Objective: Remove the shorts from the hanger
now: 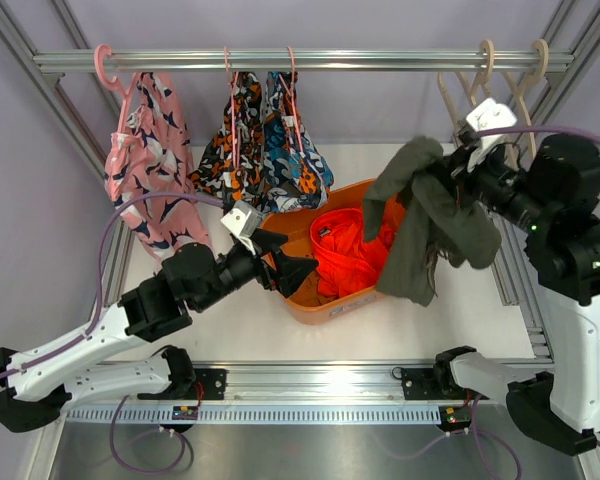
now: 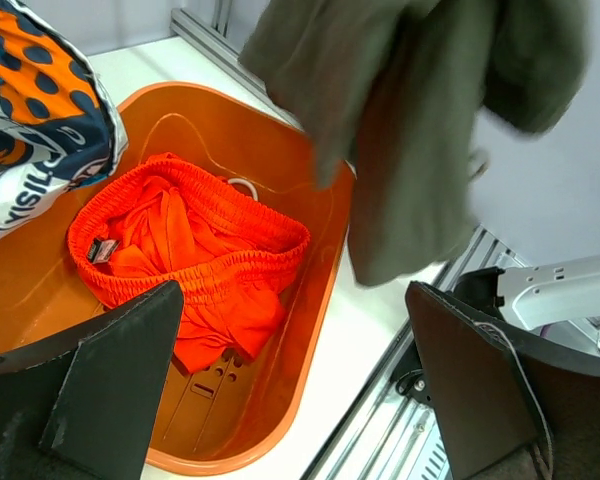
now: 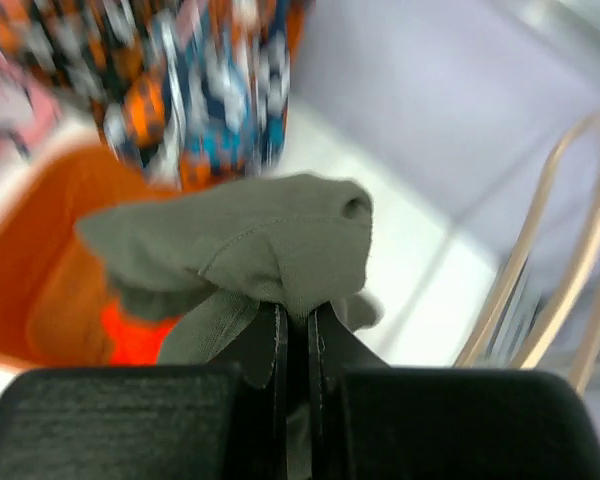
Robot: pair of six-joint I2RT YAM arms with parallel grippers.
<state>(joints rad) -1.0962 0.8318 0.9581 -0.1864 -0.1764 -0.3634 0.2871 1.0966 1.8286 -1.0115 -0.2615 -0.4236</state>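
**A:** Why is the right tool [image 3: 298,335] pinched so tight?

**B:** Its jaws are closed on a fold of the olive shorts [image 1: 420,215], so that pair hangs free in the air. It is off the two bare hangers [image 1: 485,75], which sit at its 1 o'clock on the rail [image 1: 380,60].

**A:** Where is that pair in relation to the tub [image 1: 330,305]?

**B:** In the top view it hangs at the tub's 3 o'clock rim, partly over the opening. The red shorts [image 1: 348,252] lie crumpled inside. I judge the olive pair is held high so its hem clears the rim before it is let go.

**A:** And the left tool [image 1: 283,258]?

**B:** It is spread wide and holds nothing. It sits at the tub's 9 o'clock rim, facing in. That leaves the 3 o'clock side free for the drop.

**A:** Is anything crowding the way?

**B:** At the tub's 12 o'clock two printed shorts [image 1: 270,140] hang on their hangers, with their hems low near the far rim. The pink shorts [image 1: 145,160] hang at 10 o'clock, well apart. A swing toward 12 could brush the prints.

**A:** Where is the open room?

**B:** At 4 to 5 o'clock of the tub there is bare surface [image 1: 450,310]. Farther toward 3 o'clock the frame rails close it off.
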